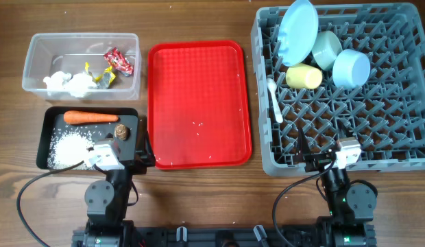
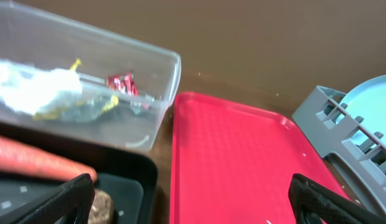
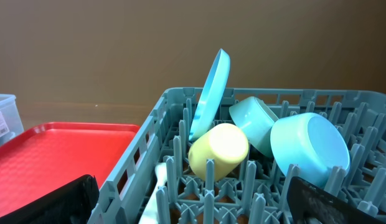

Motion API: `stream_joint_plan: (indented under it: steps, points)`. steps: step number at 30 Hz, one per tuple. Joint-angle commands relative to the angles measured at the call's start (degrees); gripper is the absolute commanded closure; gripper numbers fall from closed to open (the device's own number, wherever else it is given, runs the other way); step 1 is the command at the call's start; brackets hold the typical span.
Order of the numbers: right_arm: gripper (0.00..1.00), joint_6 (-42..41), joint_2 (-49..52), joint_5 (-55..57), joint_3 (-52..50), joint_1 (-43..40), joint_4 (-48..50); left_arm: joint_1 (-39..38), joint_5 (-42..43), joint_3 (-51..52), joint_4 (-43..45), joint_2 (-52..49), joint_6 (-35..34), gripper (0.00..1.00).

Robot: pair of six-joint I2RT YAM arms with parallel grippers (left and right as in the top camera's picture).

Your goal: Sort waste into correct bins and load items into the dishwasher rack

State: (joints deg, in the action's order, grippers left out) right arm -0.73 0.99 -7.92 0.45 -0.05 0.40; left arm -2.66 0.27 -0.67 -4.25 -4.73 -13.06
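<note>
Spoon (image 1: 275, 100) lies partly hidden among rack (image 1: 377, 137) pegs; left hand (image 2: 193, 202) and right hand (image 3: 190, 202) released.

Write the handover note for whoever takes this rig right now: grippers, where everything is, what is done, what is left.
Grippers: left gripper open and empty, at the near end of the black tray; right gripper open and empty, at the rack's near edge.
Clear tub: tissues, wrappers.
Black tray: carrot, rice, brown lump.
Rack: plate, green bowl, blue bowl, yellow cup, spoon.
Done: waste sorted, dishes loaded.
Left: only a few white specks on the red tray, probably rice.
</note>
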Motion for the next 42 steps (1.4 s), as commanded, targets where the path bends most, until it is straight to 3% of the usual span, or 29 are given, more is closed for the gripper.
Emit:
stream_joint_plan:
  steps: [1, 7, 42]
  points:
    - [0.0, 0.7, -0.7, -1.0, -0.2, -0.3, 0.2, -0.3, 0.1, 0.3, 0.0, 1.8, 8.8, 0.0]
    - [0.0, 0.7, -0.7, -1.0, -0.2, -0.3, 0.2, -0.3, -0.2, 0.3, 0.0, 3.9, 13.1, 0.0]
    - [0.0, 0.7, -0.7, -1.0, -0.2, -0.3, 0.2, -0.3, -0.2, 0.3, 0.0, 4.6, 13.1, 0.0]
